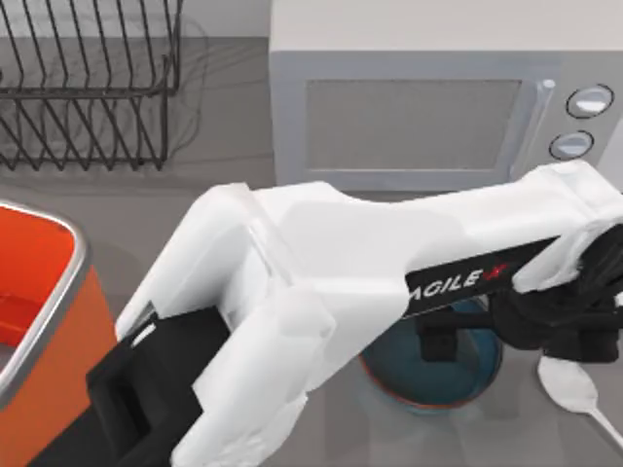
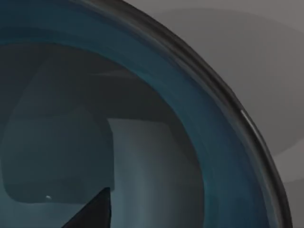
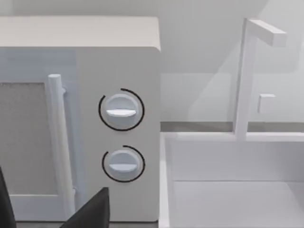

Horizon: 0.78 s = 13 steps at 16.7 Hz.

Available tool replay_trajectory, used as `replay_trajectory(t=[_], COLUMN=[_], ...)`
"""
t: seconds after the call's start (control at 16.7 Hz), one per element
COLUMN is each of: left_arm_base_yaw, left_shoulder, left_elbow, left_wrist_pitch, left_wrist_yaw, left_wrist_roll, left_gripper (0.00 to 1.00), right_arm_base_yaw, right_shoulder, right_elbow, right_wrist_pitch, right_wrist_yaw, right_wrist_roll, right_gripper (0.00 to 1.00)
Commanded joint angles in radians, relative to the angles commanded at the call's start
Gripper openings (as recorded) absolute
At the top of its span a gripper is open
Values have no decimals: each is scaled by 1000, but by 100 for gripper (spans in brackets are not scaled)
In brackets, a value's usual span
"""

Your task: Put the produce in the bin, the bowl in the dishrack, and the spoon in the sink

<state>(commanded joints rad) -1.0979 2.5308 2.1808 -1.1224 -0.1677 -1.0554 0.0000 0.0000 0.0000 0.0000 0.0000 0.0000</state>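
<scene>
Left pincer [image 1: 443, 342] hangs low over the bowl [image 1: 467, 375] near the desk's front right; you cannot tell whether it is wide or narrow. Your left wrist view looks close into the bowl's [image 2: 209, 137] teal interior. Just right of the bowl lies the spoon [image 1: 572, 384]. At the front-left edge stands the bin [image 1: 44, 321], and at the back-left corner the dishrack [image 1: 88, 88]. Right of the microwave [image 3: 118, 118], the sink [image 3: 228, 190] appears.
</scene>
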Motion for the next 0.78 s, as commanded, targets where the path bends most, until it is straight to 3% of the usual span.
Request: replay_trajectory(t=[0.72, 0.78], left_arm_base_yaw=[0, 0], left_shoulder=[0, 0], left_elbow=[0, 0], left_wrist_pitch=[0, 0], left_wrist_yaw=[0, 0], left_wrist_roll=[0, 0], left_gripper=[2, 0], right_arm_base_yaw=[0, 0], right_shoulder=[0, 0], right_elbow=[0, 0], right_wrist_pitch=[0, 0], right_wrist_yaw=[0, 0], right_wrist_roll=[0, 0], right_gripper=[100, 100])
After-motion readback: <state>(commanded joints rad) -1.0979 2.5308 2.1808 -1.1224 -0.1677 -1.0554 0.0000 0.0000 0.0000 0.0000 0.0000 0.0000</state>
